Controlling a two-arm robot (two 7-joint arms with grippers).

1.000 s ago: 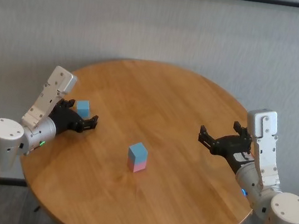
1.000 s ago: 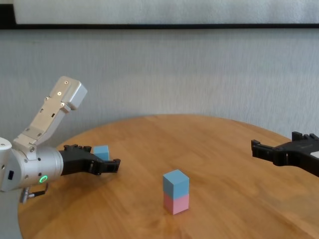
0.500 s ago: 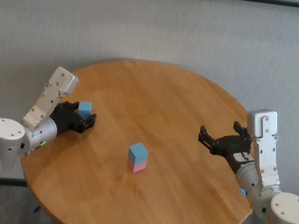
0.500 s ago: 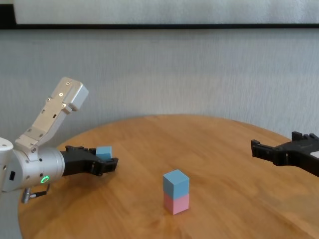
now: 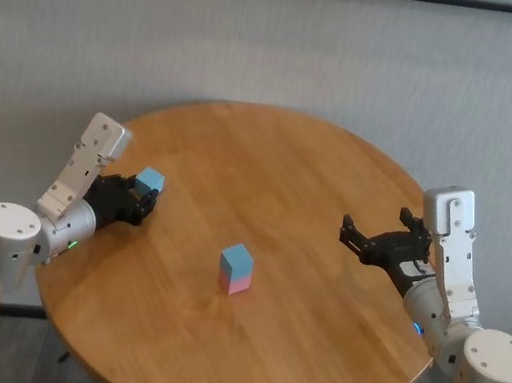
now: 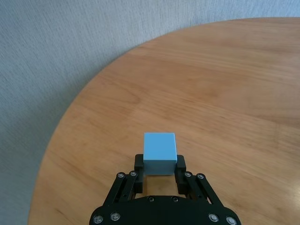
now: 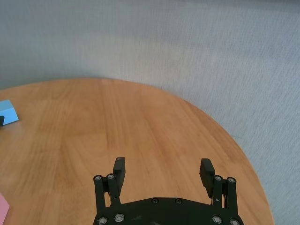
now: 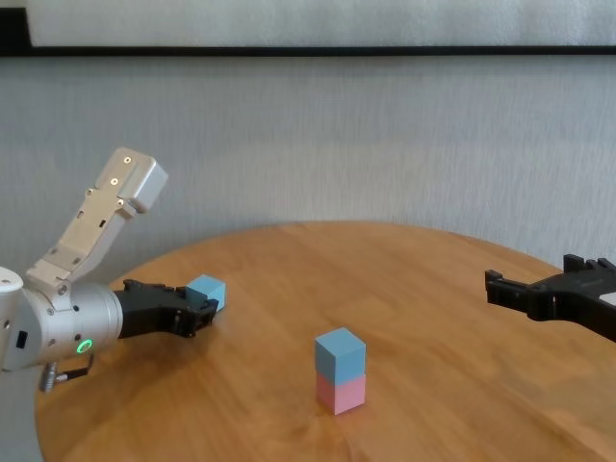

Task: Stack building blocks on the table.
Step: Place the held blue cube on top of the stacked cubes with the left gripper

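The left gripper [image 6: 159, 169] clamps a small matte light-blue cube [image 6: 159, 153] between its fingertips above the round wood-grain table [image 5: 315, 181]. The right gripper [image 7: 163, 172] hovers spread wide, holding nothing.

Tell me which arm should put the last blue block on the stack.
The left. Its claw is already shut on the loose blue block near the table's left edge. The right claw hangs open and empty on the far side of the blue-on-pink stack.
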